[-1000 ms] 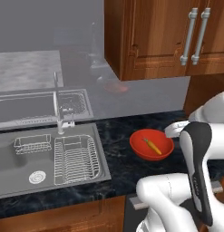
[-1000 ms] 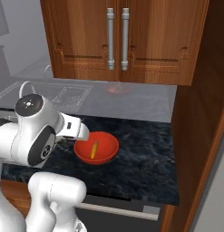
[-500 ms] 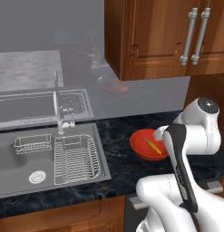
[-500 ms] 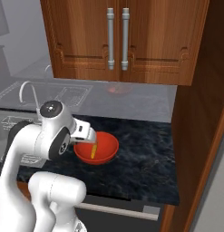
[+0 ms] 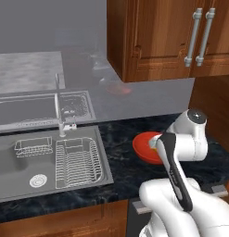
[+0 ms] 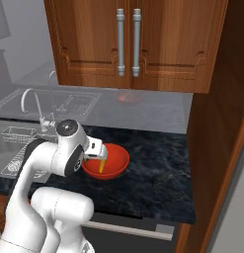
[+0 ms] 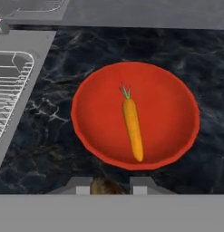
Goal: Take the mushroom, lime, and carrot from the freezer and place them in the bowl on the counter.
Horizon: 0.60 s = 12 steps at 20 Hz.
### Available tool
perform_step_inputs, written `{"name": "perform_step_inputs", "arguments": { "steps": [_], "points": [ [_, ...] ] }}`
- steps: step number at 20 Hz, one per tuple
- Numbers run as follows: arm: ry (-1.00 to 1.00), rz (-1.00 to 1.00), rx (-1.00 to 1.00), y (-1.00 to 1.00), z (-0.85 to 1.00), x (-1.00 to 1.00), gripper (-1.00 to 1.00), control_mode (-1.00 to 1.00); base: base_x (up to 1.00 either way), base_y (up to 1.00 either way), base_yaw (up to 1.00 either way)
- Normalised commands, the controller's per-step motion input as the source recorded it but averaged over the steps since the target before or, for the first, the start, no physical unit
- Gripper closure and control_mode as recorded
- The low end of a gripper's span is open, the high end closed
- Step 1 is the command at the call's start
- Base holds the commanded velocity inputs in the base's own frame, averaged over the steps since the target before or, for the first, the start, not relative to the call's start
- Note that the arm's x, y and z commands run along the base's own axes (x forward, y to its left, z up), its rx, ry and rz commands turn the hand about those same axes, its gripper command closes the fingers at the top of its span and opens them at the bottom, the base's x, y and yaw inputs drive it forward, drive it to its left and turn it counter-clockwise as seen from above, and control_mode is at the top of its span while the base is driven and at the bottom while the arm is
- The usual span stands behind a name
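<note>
So the arm is folded up tight over the counter [image 6: 158, 168], elbow high, with the hand tipped down right above the red bowl [image 7: 95, 136]. The gripper [image 7: 107, 186] hangs at the bowl's near rim, its jaws pinched on a small brownish lump, the mushroom [image 7: 105, 186], which peeks out between the fingertips. The carrot [image 7: 133, 130] is already lying in the bowl, roughly in the middle, leafy end pointing away from the hand. From the right side you can see the carrot's orange too [image 6: 101, 166], just under the hand. The sink [image 5: 46, 159] with its wire rack sits off to the left.

Compared to a second ago, the arm has swung in from the side and now covers the right part of the bowl in the left view, where before the bowl sat in plain sight. The carrot hasn't budged.
</note>
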Motion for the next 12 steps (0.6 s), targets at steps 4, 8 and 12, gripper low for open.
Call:
{"name": "perform_step_inputs", "arguments": {
  "steps": [4,8,12],
  "points": [
    [0.0,0.05,0.0,0.14,-0.51,0.42,1.0,-1.0,0.0,0.0,0.0],
    [0.02,0.04,0.0,0.02,-0.25,0.47,1.0,-1.0,0.0,0.0,0.0],
    [0.03,0.02,0.0,0.0,-0.19,0.41,1.0,-1.0,0.0,0.0,0.0]
  ]
}}
